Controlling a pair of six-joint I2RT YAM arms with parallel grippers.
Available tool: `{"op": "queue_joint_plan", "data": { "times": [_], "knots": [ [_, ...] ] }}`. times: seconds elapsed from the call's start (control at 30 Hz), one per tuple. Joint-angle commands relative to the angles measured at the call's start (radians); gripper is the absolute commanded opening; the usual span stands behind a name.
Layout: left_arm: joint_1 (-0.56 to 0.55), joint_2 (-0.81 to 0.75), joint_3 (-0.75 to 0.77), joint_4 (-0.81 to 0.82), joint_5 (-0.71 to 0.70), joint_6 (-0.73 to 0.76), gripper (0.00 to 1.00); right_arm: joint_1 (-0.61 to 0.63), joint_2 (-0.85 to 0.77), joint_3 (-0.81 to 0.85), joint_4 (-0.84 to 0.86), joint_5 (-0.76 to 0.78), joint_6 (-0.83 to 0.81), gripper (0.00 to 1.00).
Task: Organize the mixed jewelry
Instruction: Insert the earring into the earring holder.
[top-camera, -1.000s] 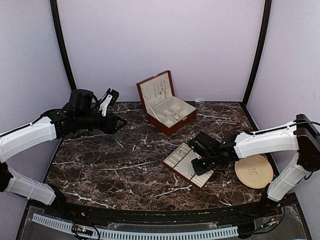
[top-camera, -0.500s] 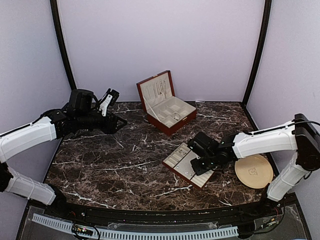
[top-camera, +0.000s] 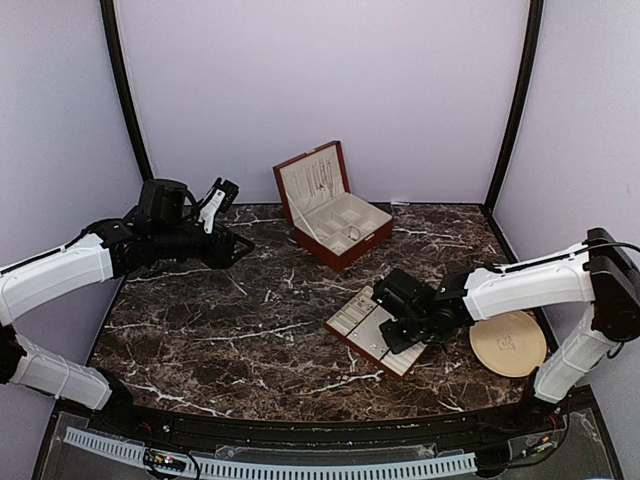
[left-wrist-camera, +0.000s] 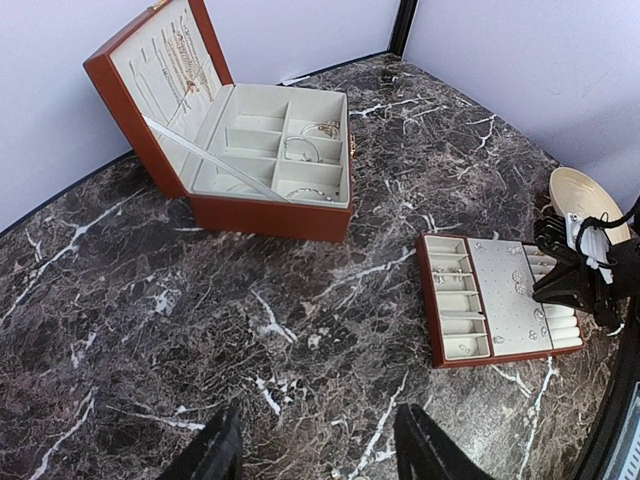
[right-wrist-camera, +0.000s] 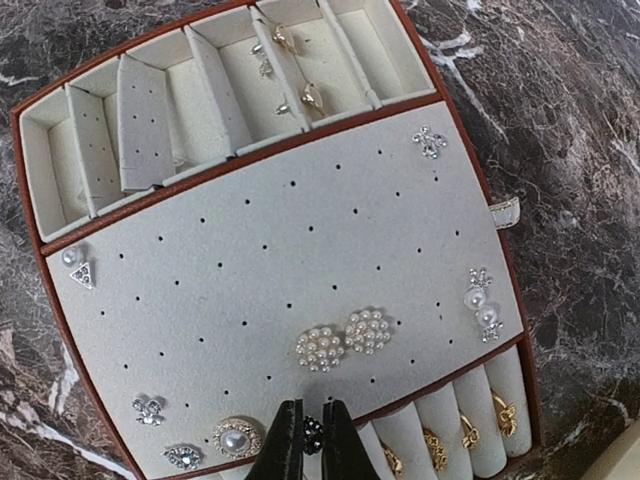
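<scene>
The mixed jewelry lies mostly in a flat red-brown tray (top-camera: 350, 322) with a cream perforated pad (right-wrist-camera: 300, 220). The pad carries two pearl-cluster earrings (right-wrist-camera: 320, 348), a round pearl stud (right-wrist-camera: 236, 438) and small crystal pieces. Gold rings (right-wrist-camera: 467, 432) sit in the tray's roll slots. My right gripper (right-wrist-camera: 312, 408) is shut on a tiny dark stud earring (right-wrist-camera: 312, 434), just above the pad's near edge. In the top view the right gripper (top-camera: 395, 335) hangs over the tray. My left gripper (left-wrist-camera: 316, 415) is open and holds nothing, above the bare marble at the far left (top-camera: 235, 245).
An open red-brown jewelry box (top-camera: 335, 215) with cream compartments stands at the back centre, bracelets in its cells (left-wrist-camera: 305, 150). A round beige plate (top-camera: 508, 343) lies right of the tray, near the right wall. The tabletop is dark marble.
The right gripper has barely moved over the tray, still shut on the dark earring. The left arm has not moved.
</scene>
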Motion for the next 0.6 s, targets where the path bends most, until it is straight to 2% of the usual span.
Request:
{"op": "queue_joint_plan", "data": {
  "times": [0.0, 0.33, 0.57],
  "knots": [
    [0.007, -0.022, -0.016, 0.016, 0.01, 0.008, 0.54, 0.041, 0.012, 0.028, -0.013, 0.054, -0.015, 0.08],
    [0.008, -0.024, -0.016, 0.015, 0.012, 0.008, 0.54, 0.126, 0.066, 0.057, -0.058, 0.158, -0.005, 0.07],
    [0.008, -0.033, -0.018, 0.016, 0.012, 0.008, 0.54, 0.164, 0.099, 0.065, -0.069, 0.177, 0.02, 0.08]
  ]
}}
